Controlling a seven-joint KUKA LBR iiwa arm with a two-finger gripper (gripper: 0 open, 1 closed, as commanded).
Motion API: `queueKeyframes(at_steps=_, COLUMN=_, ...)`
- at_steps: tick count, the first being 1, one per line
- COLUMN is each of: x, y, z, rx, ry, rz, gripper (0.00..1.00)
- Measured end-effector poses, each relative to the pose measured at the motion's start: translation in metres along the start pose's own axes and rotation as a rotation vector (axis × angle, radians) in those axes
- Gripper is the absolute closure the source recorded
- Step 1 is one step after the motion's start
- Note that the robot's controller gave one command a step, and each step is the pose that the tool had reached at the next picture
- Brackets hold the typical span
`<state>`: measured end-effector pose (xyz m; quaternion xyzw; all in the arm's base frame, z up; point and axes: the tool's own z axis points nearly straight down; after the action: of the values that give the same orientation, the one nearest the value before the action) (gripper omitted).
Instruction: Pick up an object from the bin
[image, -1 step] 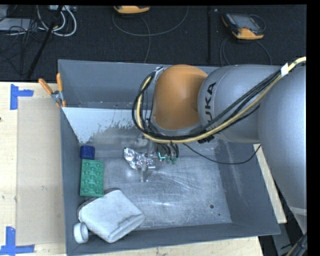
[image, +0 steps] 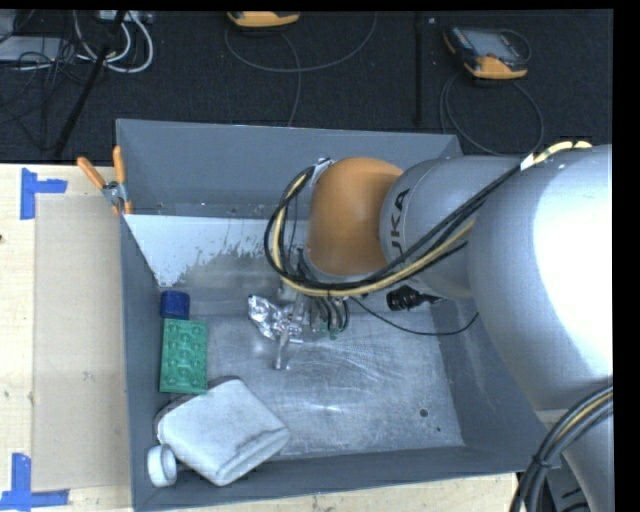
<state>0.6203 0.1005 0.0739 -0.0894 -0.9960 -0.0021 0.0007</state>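
Observation:
My gripper (image: 287, 344) reaches down into the middle of the bin, below the arm's orange cover. Right at its left side lies a crumpled shiny silver thing (image: 265, 314), like a foil wrapper, touching or nearly touching the gripper. Whether the gripper holds it is hidden by the gripper's own body. Further left a green studded block (image: 184, 355) lies flat by the bin's left wall, with a small blue cap (image: 175, 303) just behind it.
A folded white cloth (image: 224, 429) lies in the front left corner, and a small white round piece (image: 161, 465) sits at its left end. The arm covers the bin's back right part. Bare floor shows front right.

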Motion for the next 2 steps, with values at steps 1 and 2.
queueKeyframes(at_steps=1, x=-0.0008, y=0.0011, z=-0.0022, rx=0.002, ry=-0.002, rz=-0.002, gripper=0.00)
queueKeyframes(at_steps=2, x=-0.0012, y=0.0014, z=-0.0029, rx=0.003, ry=-0.002, rz=-0.001, gripper=0.00)
